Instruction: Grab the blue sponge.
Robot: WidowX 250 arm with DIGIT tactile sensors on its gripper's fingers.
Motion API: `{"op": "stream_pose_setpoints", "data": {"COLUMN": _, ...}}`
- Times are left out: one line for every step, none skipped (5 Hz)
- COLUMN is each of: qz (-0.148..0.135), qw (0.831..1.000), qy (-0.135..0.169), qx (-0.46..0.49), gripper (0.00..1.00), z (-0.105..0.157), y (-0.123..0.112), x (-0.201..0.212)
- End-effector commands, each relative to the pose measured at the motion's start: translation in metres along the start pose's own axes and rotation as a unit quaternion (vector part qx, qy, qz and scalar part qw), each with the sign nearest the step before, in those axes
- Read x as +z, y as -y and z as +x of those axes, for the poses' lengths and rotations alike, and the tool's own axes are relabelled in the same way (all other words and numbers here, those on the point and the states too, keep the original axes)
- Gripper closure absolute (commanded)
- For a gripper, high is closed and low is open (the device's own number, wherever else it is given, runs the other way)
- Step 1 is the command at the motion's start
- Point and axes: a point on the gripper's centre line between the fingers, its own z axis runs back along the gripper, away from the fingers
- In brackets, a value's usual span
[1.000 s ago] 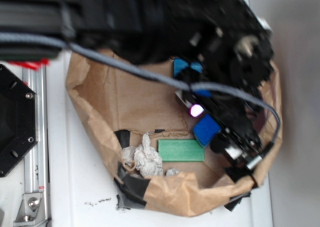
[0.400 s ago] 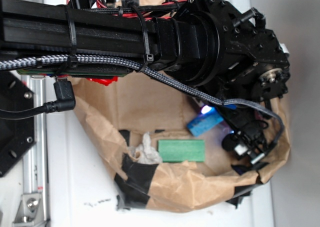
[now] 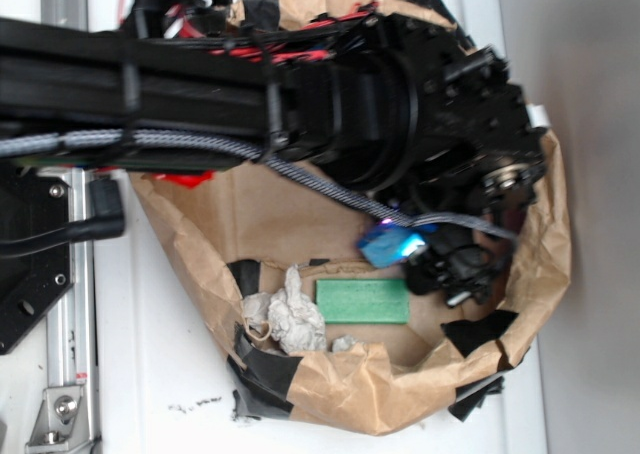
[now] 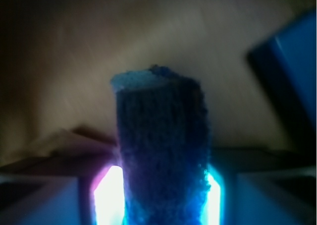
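White table [image 3: 150,374] carrying a taped brown paper bag [image 3: 200,264] with a green block [image 3: 362,301] and crumpled paper [image 3: 285,319] on its floor, my claw [image 3: 425,259] clamped on the blue sponge [image 4: 161,150], held just above the block.

We find no text, label, brand, number or sign that can be read in either view. Some small dark marks lie on the white bench [image 3: 195,406] near the paper bag [image 3: 190,234], but they are too small and smeared for us to tell whether they are writing at all.
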Motion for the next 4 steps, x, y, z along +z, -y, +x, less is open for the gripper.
{"op": "stream_pose_setpoints", "data": {"qz": 0.040, "qw": 0.989, "qy": 0.031, "qx": -0.142, "gripper": 1.00, "z": -0.023, "y": 0.004, "x": 0.062}}
{"op": "stream_pose_setpoints", "data": {"qz": 0.073, "qw": 0.961, "qy": 0.093, "qx": -0.248, "gripper": 1.00, "z": -0.038, "y": -0.010, "x": 0.108}}
{"op": "stream_pose_setpoints", "data": {"qz": 0.095, "qw": 0.944, "qy": 0.119, "qx": -0.294, "gripper": 1.00, "z": -0.047, "y": -0.022, "x": 0.134}}
{"op": "stream_pose_setpoints", "data": {"qz": 0.120, "qw": 0.950, "qy": 0.109, "qx": -0.265, "gripper": 1.00, "z": -0.052, "y": -0.029, "x": 0.134}}
